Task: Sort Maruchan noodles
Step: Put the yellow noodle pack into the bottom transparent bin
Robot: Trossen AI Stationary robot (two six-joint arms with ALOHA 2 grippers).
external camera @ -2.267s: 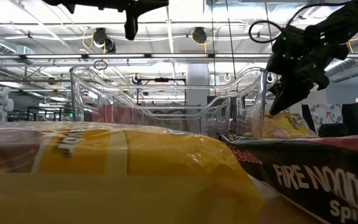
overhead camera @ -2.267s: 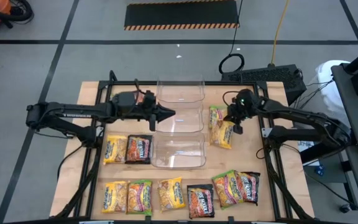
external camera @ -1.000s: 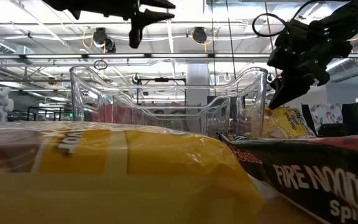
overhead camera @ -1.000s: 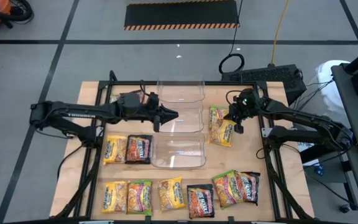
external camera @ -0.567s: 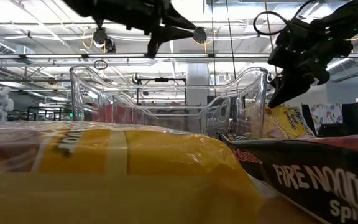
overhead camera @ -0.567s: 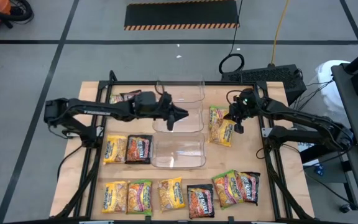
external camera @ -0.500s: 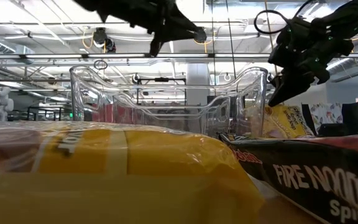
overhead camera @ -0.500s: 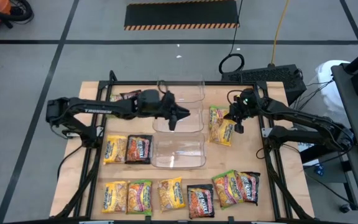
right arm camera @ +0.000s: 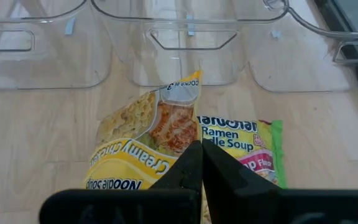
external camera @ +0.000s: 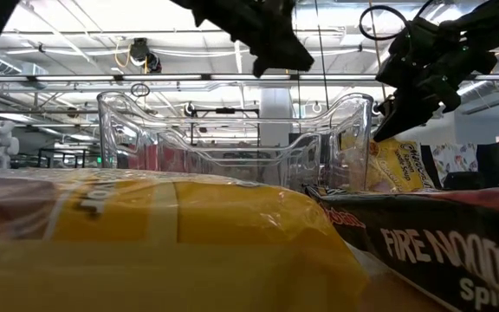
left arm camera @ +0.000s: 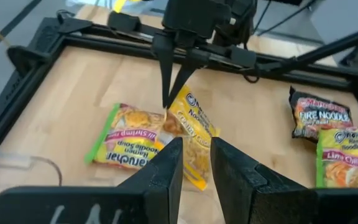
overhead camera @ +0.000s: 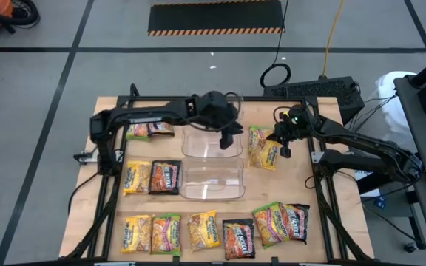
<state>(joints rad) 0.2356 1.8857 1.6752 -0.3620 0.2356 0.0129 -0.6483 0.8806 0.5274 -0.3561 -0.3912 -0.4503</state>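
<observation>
A row of noodle packets (overhead camera: 214, 230) lies nearest me, w/ three clear bins (overhead camera: 212, 179) just past it. Right of the middle bin, the right gripper (overhead camera: 281, 146) has its fingers pinched shut on a yellow packet (overhead camera: 265, 157), one end tipped up off a green packet (overhead camera: 257, 138). So it's the pick-up step, I think. Next: lift & carry it over to a bin. Left gripper (overhead camera: 228, 140) hangs over the middle bin, fingers a bit apart, holding nothing.

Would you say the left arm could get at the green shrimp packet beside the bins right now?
Probably yes: the left gripper hangs over the middle bin, and the green packet lies uncovered on that side, though the right gripper holds the yellow packet overlapping it.
</observation>
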